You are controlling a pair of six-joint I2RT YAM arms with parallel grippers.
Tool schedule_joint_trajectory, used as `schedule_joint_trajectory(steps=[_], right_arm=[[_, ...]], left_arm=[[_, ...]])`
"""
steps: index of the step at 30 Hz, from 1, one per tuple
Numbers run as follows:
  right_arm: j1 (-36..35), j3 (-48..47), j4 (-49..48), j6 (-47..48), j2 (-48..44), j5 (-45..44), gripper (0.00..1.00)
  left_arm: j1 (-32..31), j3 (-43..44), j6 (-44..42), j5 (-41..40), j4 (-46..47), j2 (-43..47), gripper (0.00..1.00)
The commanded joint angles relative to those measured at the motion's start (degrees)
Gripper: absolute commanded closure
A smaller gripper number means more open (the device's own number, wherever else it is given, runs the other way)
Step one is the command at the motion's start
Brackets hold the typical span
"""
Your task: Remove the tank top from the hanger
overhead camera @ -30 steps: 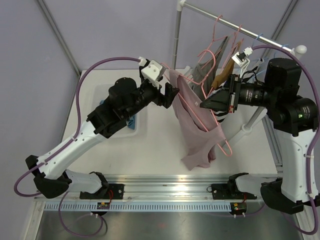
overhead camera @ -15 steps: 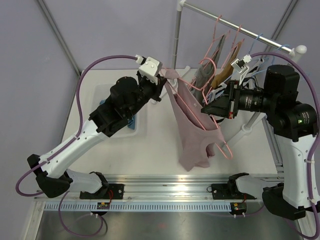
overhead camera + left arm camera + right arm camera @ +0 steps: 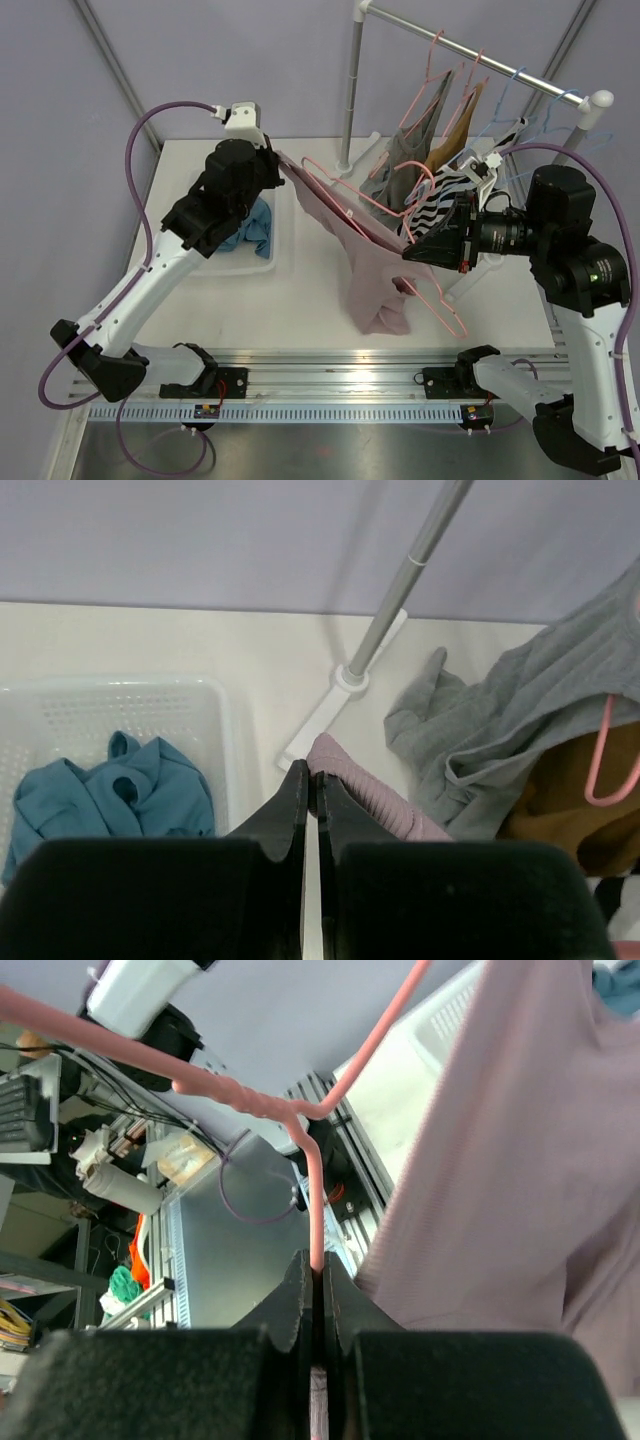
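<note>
The mauve tank top (image 3: 372, 285) hangs on a pink wire hanger (image 3: 340, 187) above the table's middle. One strap is stretched to the left, off the hanger's end. My left gripper (image 3: 276, 159) is shut on that strap; in the left wrist view the ribbed strap (image 3: 362, 796) comes out from between the closed tips of the left gripper (image 3: 312, 776). My right gripper (image 3: 408, 252) is shut on the hanger's wire. In the right wrist view the hanger (image 3: 314, 1195) runs straight into the closed right gripper (image 3: 315, 1266), with the tank top (image 3: 500, 1160) to its right.
A white basket (image 3: 283, 243) holding a blue garment (image 3: 250, 228) stands at the left. Behind, the rack's rail (image 3: 480, 58) carries grey (image 3: 405, 158), brown (image 3: 450, 145) and striped (image 3: 440, 195) garments on hangers. The rack's upright pole (image 3: 400, 590) rises from its white foot.
The left gripper has shut on the tank top's strap and pulled it to the left, stretching the cloth. The right gripper, still holding the hanger, has dropped slightly.
</note>
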State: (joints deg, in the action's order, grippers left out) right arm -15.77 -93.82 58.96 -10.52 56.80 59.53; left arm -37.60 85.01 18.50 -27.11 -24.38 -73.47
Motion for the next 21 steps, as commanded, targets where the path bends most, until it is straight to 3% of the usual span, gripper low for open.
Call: schedule_joint_trajectory(steps=[1, 4, 5, 7, 8, 10, 15, 18, 19, 21], right_arm=[[-0.8, 4.1, -10.9, -3.3, -2.9, 6.6, 1.0], [-0.8, 11.8, -31.8, -14.1, -5.5, 5.4, 1.0], [-0.7, 14.0, -46.2, -17.8, -6.3, 4.2, 1.0], [-0.7, 20.6, -63.4, -28.3, -6.5, 1.1, 1.0], [-0.8, 22.2, -77.1, -30.9, -6.1, -0.7, 1.0], [-1.5, 25.0, -91.3, -35.8, -3.6, -6.1, 1.0], [-6.2, 25.0, -99.0, -28.4, 0.3, -18.7, 1.0], [-8.1, 25.4, -98.3, -20.3, -0.3, -28.7, 1.0], [-8.1, 25.0, -93.4, -18.3, -1.5, -33.6, 1.0], [-8.1, 19.6, -81.2, -17.1, -2.9, -38.9, 1.0]], left_arm=[[1.3, 1.2, 2.7, 6.7, 0.7, 3.2, 1.0], [1.3, -2.4, -0.6, 26.7, 4.5, 6.2, 1.0], [1.3, -5.3, -1.4, 30.9, 7.6, 7.2, 1.0], [1.2, -8.1, -1.7, 36.9, 9.7, 10.5, 1.0], [1.2, -11.1, -1.8, 42.1, 11.9, 11.9, 1.0], [1.2, -13.4, -1.5, 49.9, 14.6, 15.0, 1.0], [-0.1, -18.6, -2.6, 55.2, 13.3, 17.7, 1.0], [-0.9, -20.1, -1.6, 42.9, 9.3, 17.7, 1.0], [-1.0, -19.8, -0.9, 35.0, 6.1, 17.3, 1.0], [-0.9, -19.2, 0.9, 29.1, 3.0, 15.3, 1.0]])
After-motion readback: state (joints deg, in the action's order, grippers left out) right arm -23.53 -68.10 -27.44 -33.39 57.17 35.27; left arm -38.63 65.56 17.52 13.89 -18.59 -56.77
